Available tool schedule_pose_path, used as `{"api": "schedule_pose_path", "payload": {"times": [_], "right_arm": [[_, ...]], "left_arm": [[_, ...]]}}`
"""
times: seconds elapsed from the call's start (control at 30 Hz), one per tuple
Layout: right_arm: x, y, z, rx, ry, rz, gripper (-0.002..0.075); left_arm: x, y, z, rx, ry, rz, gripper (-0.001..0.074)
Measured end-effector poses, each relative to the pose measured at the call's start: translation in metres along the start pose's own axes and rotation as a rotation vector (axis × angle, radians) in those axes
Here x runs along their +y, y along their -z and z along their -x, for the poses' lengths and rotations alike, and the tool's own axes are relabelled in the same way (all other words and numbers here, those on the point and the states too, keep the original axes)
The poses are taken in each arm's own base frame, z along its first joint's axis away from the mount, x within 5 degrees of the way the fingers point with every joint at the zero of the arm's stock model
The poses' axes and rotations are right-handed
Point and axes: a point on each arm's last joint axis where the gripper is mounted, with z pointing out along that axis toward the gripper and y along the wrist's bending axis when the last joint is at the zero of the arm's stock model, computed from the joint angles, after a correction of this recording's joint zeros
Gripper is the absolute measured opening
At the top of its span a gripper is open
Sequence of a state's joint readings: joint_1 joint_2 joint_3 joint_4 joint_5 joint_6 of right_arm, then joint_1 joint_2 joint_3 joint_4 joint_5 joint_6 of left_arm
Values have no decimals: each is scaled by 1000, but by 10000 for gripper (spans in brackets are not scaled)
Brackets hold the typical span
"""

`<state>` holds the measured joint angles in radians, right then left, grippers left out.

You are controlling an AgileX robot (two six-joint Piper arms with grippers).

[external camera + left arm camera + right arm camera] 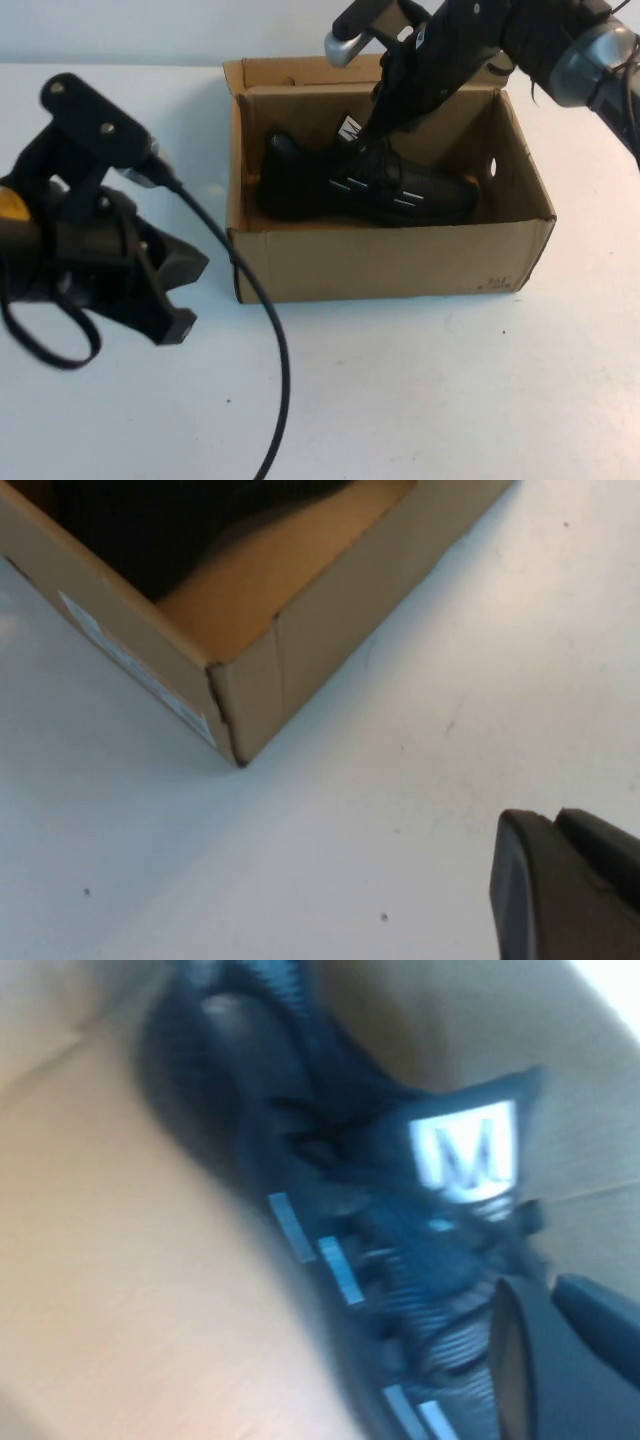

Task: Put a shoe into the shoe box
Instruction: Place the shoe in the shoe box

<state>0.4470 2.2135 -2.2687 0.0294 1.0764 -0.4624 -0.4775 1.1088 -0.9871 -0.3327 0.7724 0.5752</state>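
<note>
High view: the shoe [365, 185] is seen sitting upright inside the shoe box [390, 262]. The right gripper [385, 125] is lowered over the laces by the tongue label; its fingers are nearly together. The left gripper [165, 290] is in motion left of the box, fingers [560, 890] pressed together.

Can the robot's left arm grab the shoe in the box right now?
Probably not easily. The left gripper is held shut high above the table outside the shoe box, whose wall stands between. The right gripper is already down on the black sneaker.
</note>
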Motion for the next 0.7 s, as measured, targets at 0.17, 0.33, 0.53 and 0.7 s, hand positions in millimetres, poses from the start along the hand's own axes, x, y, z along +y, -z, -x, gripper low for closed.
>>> {"api": "schedule_pose_path", "payload": {"times": [0.17, 0.33, 0.53, 0.7], "right_arm": [[11, 4, -4, 45, 27, 126, -10], [13, -8, -12, 106, 11, 181, -15], [9, -35, -24, 148, -53, 221, -16], [2, -47, -33, 165, -88, 240, -16]], "left_arm": [[19, -42, 22, -27, -28, 22, -1], [39, -87, 47, -70, -44, 33, -1], [59, -147, 68, -58, -54, 16, -1], [70, -192, 69, -16, -40, -4, -1]]}}
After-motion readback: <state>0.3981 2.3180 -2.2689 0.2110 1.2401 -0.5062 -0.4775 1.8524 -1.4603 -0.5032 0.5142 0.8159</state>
